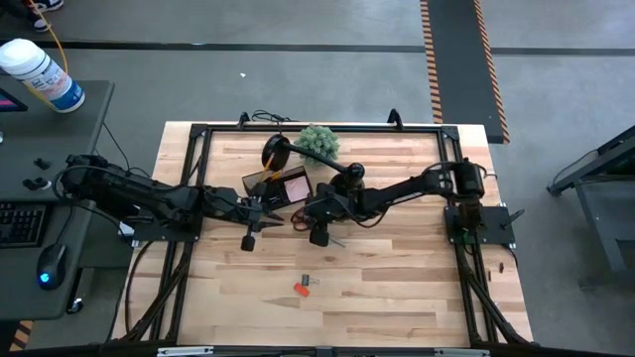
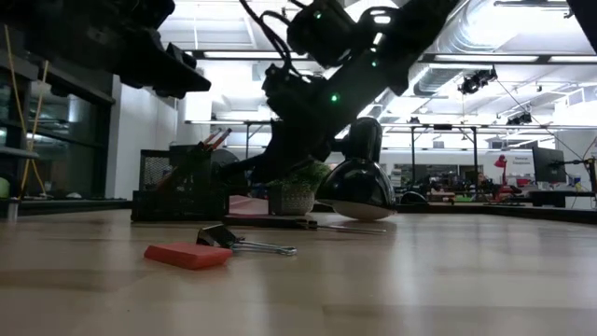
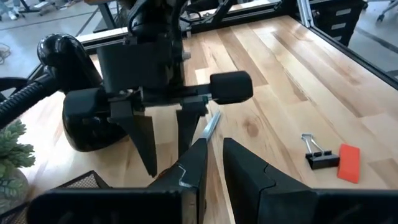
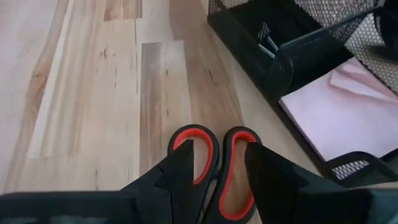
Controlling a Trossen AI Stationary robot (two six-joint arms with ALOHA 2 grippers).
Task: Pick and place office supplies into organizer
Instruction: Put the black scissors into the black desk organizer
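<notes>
Wooden tabletop, centre stage: the left gripper (image 1: 250, 238) hovers with fingers nearly closed and nothing visibly between them, near the organizer (image 1: 281, 185). Beside it, the right gripper (image 4: 214, 171) stands open over the scissors (image 4: 214, 163), straddling the red-and-black handles just beside the organizer, where a pink pad (image 4: 339, 115) already lies. Should the jaws close off-centre, the scissors could likely skid or swing into the organizer wall. Nearer the front edge, a clip (image 1: 306, 279) and a red piece (image 1: 301, 290) wait. No readable writing shows.
</notes>
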